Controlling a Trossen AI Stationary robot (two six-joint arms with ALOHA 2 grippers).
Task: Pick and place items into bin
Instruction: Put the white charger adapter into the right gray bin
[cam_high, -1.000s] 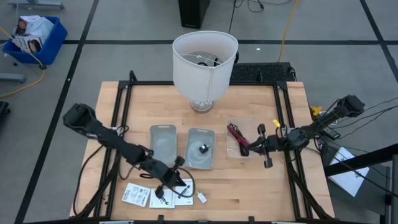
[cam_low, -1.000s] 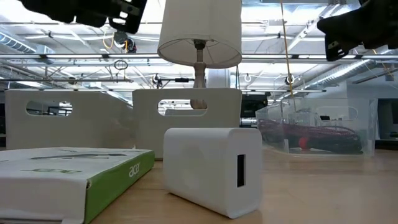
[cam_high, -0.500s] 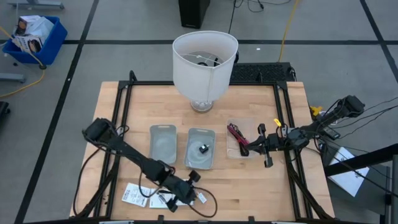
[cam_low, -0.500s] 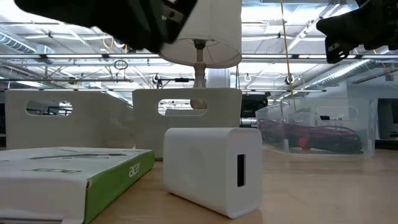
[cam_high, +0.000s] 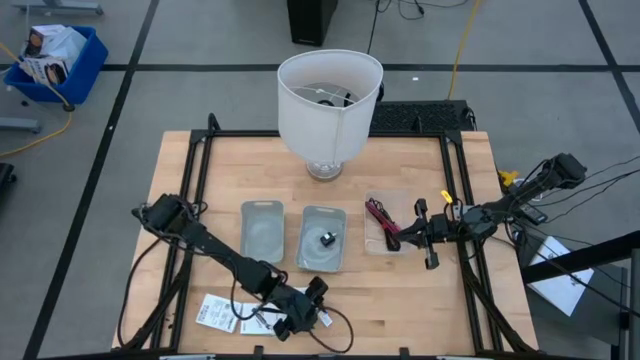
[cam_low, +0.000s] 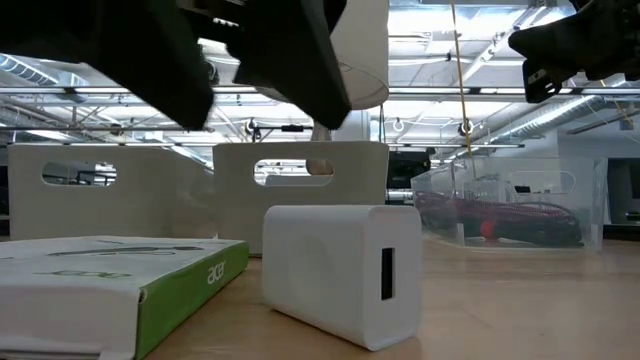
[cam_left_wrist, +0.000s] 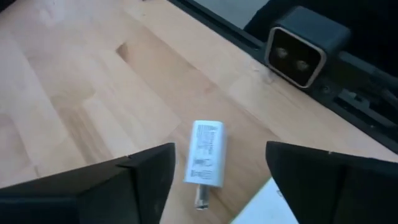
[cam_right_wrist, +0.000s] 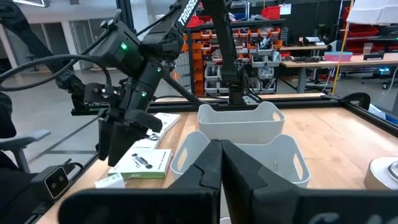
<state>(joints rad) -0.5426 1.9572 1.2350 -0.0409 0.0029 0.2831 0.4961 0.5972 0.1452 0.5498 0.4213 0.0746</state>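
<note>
since before, left end effector (cam_left_wrist: 217, 165) is swung over the charger (cam_left_wrist: 204, 155), fingers apart; it should be centred, lowered squarely.

A white charger block (cam_low: 340, 273) stands on the wooden table (cam_low: 500, 310) near its front edge, a green-sided box (cam_low: 120, 285) beside it. Two pale bins (cam_low: 300, 195) stand behind, with a clear container (cam_low: 510, 205) of red and black cables at the side. Dark gripper fingers (cam_low: 290, 50) hang above.
</note>
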